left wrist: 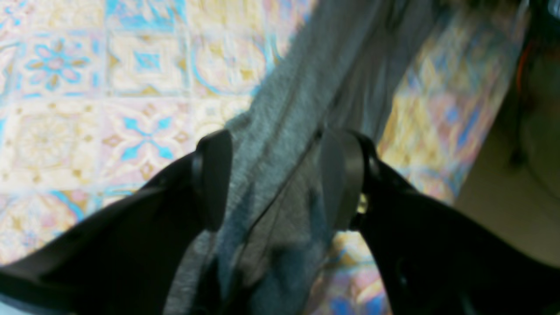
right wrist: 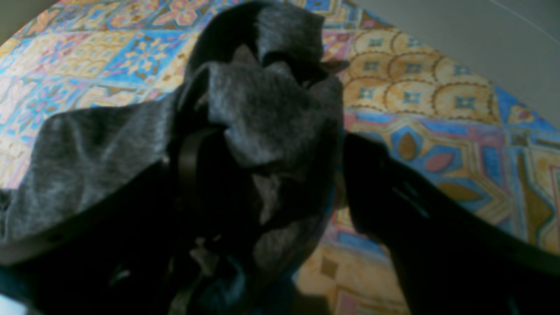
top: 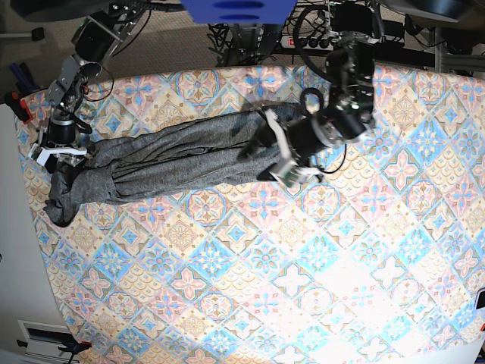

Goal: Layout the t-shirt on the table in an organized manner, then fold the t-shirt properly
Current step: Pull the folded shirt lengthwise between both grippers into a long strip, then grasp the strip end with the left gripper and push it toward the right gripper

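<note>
Surface: tile-patterned cloth in blue, pink and cream is covering the wide surface [top: 250, 288], most of it lying bare.
T-shirt: the dark grey t-shirt [top: 174, 161] is lying stretched into a long bunched rope across the far-left part of the surface, not yet spread flat.
Handling: it looks soft, light and floppy, so I judge it will sag and crumple wherever it is unsupported.
Where to hold: probably at two spaced points on a hem or the shoulders; from the overhead view I cannot tell which end is which.
Left gripper: left gripper [left wrist: 275, 179] is standing with jaws parted, a band of the grey knit lying well below them.
Right gripper: right gripper [right wrist: 271, 183] is likewise spread, a crumpled wad of the fabric sitting between its jaws, unpinched.
</note>
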Robot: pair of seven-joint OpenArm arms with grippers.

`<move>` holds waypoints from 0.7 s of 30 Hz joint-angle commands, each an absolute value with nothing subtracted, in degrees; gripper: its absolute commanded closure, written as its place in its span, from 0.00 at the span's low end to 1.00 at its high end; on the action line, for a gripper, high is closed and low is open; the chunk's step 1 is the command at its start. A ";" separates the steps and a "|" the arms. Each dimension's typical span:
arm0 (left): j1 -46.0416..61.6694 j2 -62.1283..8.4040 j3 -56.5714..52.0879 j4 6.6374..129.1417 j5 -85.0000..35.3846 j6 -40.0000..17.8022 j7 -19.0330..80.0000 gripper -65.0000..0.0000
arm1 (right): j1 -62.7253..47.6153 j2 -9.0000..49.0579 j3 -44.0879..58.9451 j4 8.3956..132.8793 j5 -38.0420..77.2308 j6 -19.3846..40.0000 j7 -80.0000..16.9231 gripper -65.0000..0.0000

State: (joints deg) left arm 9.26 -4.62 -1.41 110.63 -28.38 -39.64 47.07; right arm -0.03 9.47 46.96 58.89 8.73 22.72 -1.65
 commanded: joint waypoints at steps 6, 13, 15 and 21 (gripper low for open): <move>9.36 -4.88 -15.69 105.10 -52.35 -40.00 55.96 0.52 | -1.54 10.42 46.81 60.00 9.36 22.99 -0.22 0.37; 15.52 -5.05 -28.44 100.70 -60.18 -40.00 58.07 0.51 | -1.63 10.42 46.81 60.00 9.19 23.08 -0.22 0.37; 16.75 -5.14 -30.20 100.70 -60.18 -40.00 58.07 0.51 | -2.15 10.42 46.81 60.00 9.10 23.08 -0.31 0.37; 17.19 -5.49 -30.55 101.49 -54.02 -40.00 57.89 0.51 | -3.21 10.42 46.81 60.00 9.10 23.08 -0.22 0.37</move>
State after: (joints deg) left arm 17.58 -5.39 -30.46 100.31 -52.05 -39.44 59.00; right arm -3.68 9.52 46.70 59.02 8.73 22.92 -0.80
